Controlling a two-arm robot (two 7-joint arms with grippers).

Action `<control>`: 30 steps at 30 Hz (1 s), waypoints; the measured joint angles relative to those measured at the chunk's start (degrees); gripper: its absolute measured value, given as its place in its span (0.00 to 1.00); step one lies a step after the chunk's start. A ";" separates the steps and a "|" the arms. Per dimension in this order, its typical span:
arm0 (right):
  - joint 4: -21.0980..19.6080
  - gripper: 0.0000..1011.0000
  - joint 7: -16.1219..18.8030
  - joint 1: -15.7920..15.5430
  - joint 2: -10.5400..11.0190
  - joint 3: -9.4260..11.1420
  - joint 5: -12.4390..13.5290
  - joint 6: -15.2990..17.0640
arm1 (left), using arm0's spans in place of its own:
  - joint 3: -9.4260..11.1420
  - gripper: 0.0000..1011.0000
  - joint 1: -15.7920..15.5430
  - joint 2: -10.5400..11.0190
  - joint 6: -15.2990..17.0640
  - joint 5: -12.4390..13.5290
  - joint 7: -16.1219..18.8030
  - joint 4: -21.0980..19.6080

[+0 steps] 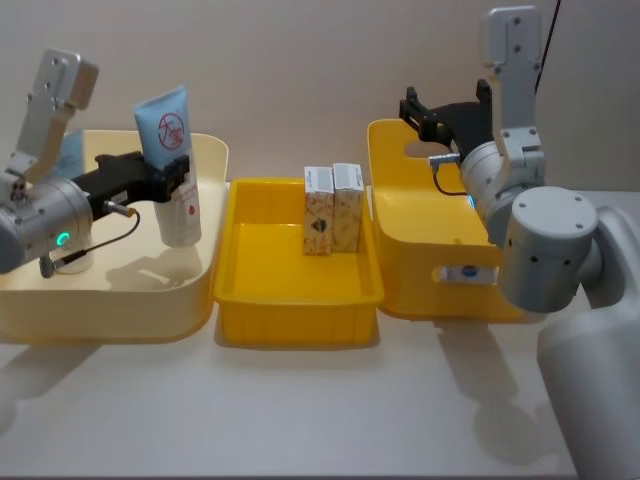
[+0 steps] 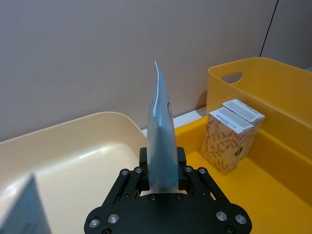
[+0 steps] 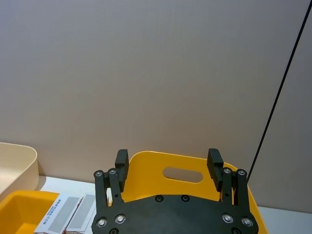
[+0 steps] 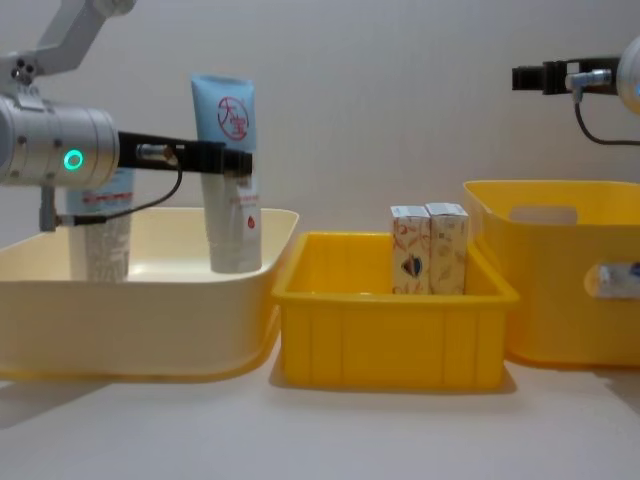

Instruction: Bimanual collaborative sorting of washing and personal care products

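A pale blue tube (image 1: 170, 130) with a red circle logo is held upright, cap end down, off the floor of the cream bin (image 1: 100, 310). My left gripper (image 1: 178, 172) is shut on the tube's middle; the left wrist view shows the tube (image 2: 158, 112) edge-on between the fingers. A second pale blue tube (image 4: 100, 235) stands in the same bin, partly behind my left arm. Two white patterned cartons (image 1: 318, 210) (image 1: 347, 205) stand side by side in the shallow yellow bin (image 1: 300, 300). My right gripper (image 1: 420, 115) hovers open and holds nothing above the deep yellow bin (image 1: 420, 200).
The three bins sit in a row on the pale table, cream at left, shallow yellow in the middle, deep yellow at right. Something blue and white (image 4: 615, 280) shows through the deep bin's handle hole. A plain wall stands close behind the bins.
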 joint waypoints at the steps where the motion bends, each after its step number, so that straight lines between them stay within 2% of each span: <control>1: 0.00 0.99 0.00 0.00 0.00 0.00 0.00 0.00 | 0.08 0.29 -0.21 0.06 0.00 0.00 -0.09 -0.12; 7: 0.00 0.99 0.00 0.00 0.00 0.00 0.00 0.00 | 0.90 0.29 -2.55 0.19 -1.29 0.10 -1.68 0.13; 18: 0.28 0.99 0.61 0.22 0.01 -0.11 -0.02 -0.21 | 3.12 0.29 -10.40 -0.74 -6.28 1.02 -6.51 5.10; 21: 0.61 0.99 1.90 0.56 0.11 -0.33 0.21 -0.37 | 4.00 0.29 -13.77 -1.37 -8.46 1.45 -8.55 8.03; 22: 0.61 0.99 1.90 0.56 0.11 -0.33 0.21 -0.37 | 4.00 0.29 -13.77 -1.37 -8.46 1.45 -8.55 8.03; 25: 0.92 0.99 3.69 0.96 0.28 -0.60 0.77 -0.48 | 4.75 0.29 -16.77 -1.99 -10.26 1.74 -10.33 10.84; 30: 1.24 0.99 6.14 1.49 0.57 -1.04 1.59 -0.58 | 5.57 0.29 -19.63 -2.70 -11.89 1.93 -11.97 13.76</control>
